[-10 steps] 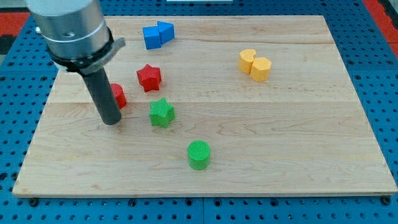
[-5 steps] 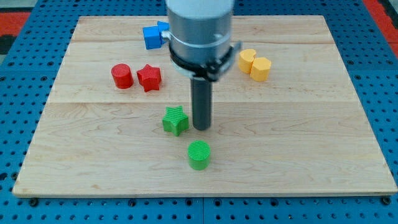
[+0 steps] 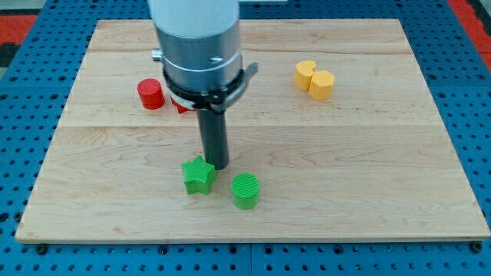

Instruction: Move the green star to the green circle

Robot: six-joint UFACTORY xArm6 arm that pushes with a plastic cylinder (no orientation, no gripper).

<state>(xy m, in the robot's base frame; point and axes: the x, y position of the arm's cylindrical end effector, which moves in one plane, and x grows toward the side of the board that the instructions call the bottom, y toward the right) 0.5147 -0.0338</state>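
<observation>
The green star (image 3: 198,175) lies on the wooden board (image 3: 368,153) near the view's bottom centre. The green circle (image 3: 245,191) stands just to its right and slightly lower, with a small gap between them. My tip (image 3: 215,165) rests on the board right at the star's upper right edge, above and left of the circle. The arm's grey body hides the board area above the rod.
A red cylinder (image 3: 151,93) stands at the view's upper left; a red star is mostly hidden behind the arm beside it. Two yellow blocks (image 3: 315,79) sit together at the upper right. The blue blocks are hidden by the arm.
My tip swept from the star's left to its right, then back to its upper right edge. The green star slid right, then down and left, ending beside the green circle.
</observation>
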